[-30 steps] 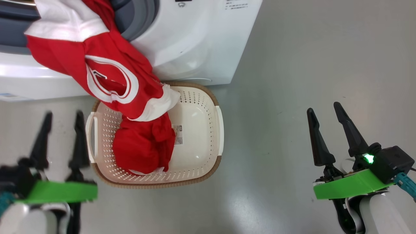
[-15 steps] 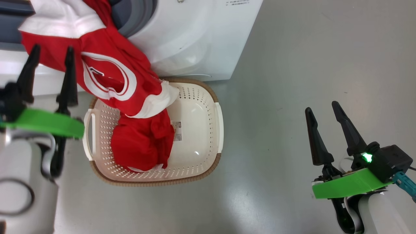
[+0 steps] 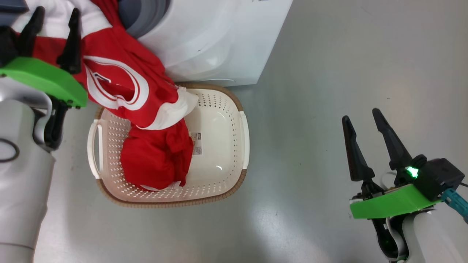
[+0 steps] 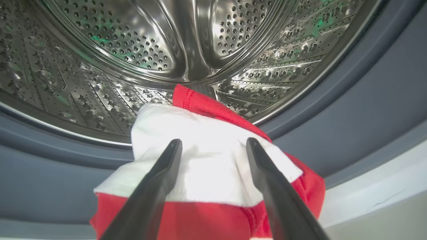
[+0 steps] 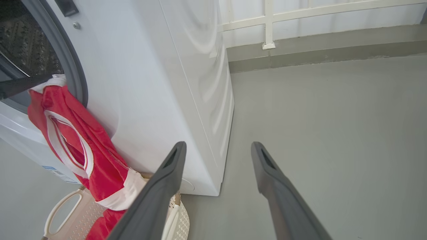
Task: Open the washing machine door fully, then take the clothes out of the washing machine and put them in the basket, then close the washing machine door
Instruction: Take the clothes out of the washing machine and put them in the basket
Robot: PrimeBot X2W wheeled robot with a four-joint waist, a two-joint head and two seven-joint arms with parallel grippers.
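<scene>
Red and white clothes (image 3: 120, 84) hang from the mouth of the white washing machine (image 3: 215, 40) down into the cream basket (image 3: 223, 146) on the floor. More red fabric (image 3: 157, 157) lies bunched in the basket. My left gripper (image 3: 55, 14) is open at the drum mouth, its fingers (image 4: 160, 176) straddling the white band of the clothes (image 4: 206, 166) over the grey rubber ring (image 4: 350, 110). Low at the right my right gripper (image 3: 360, 117) stands open over bare floor, holding nothing. The washing machine door is out of view.
The steel drum (image 4: 166, 43) lies beyond the hanging garment. Grey floor (image 3: 347, 65) spreads to the right of the machine and basket. A low white railing and wall base (image 5: 300, 20) run behind the machine.
My left arm has moved from beside the basket to the drum mouth, now straddling the hanging clothes. The right gripper has stayed put. The head view has shifted slightly.
</scene>
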